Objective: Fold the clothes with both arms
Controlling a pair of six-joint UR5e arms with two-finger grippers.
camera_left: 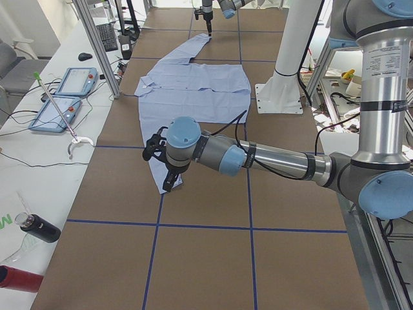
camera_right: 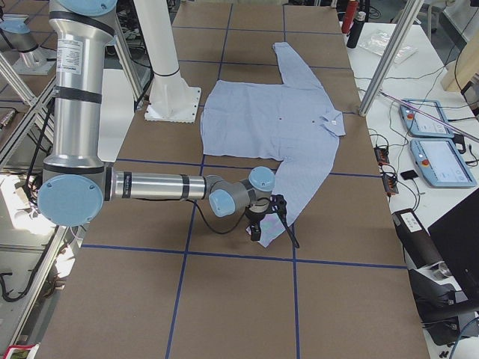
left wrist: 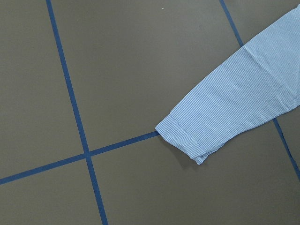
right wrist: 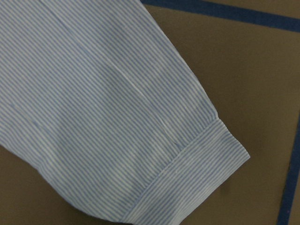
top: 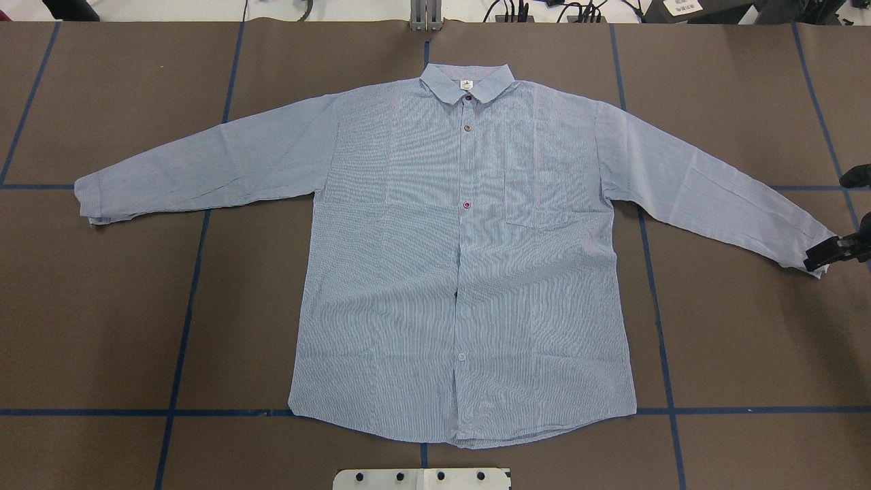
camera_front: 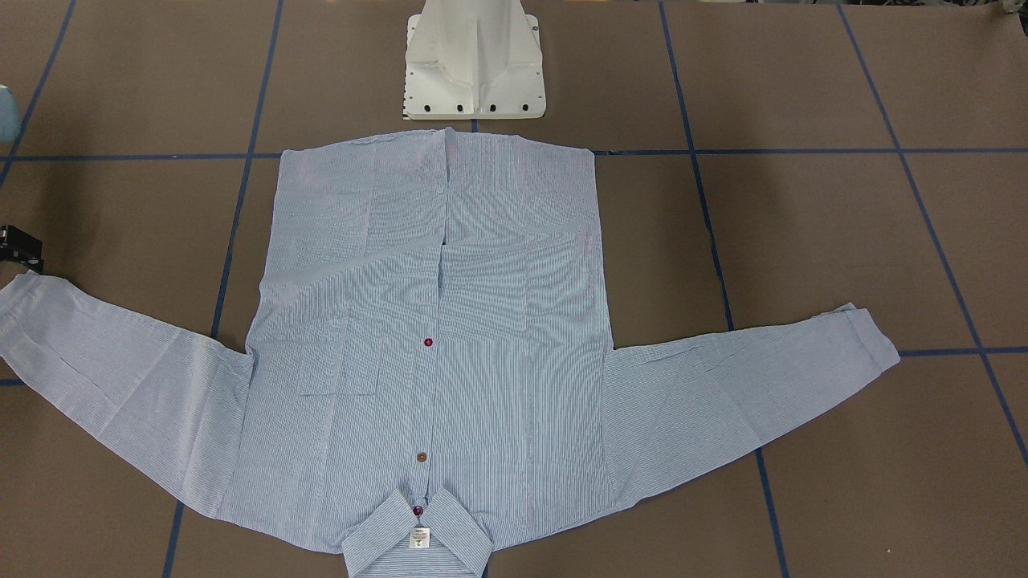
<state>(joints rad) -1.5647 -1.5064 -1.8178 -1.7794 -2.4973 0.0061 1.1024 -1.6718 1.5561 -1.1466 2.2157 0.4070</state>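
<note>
The light-blue striped shirt [top: 463, 272] lies flat and face up on the brown table, collar away from the robot's base and both sleeves spread out. My right gripper [top: 820, 258] is low at the right sleeve's cuff [right wrist: 187, 173], touching its outer corner; its fingers are open. It also appears at the left edge of the front-facing view [camera_front: 20, 247]. My left gripper [camera_left: 169, 181] shows only in the exterior left view, held above the table near the left cuff [left wrist: 187, 136], and I cannot tell its state.
The white pedestal base [camera_front: 474, 64] stands just behind the shirt's hem. Blue tape lines [top: 184, 327] grid the table. A side bench carries teach pendants [camera_left: 71, 84] and bottles [camera_left: 35, 229], behind aluminium frame posts [camera_left: 97, 45].
</note>
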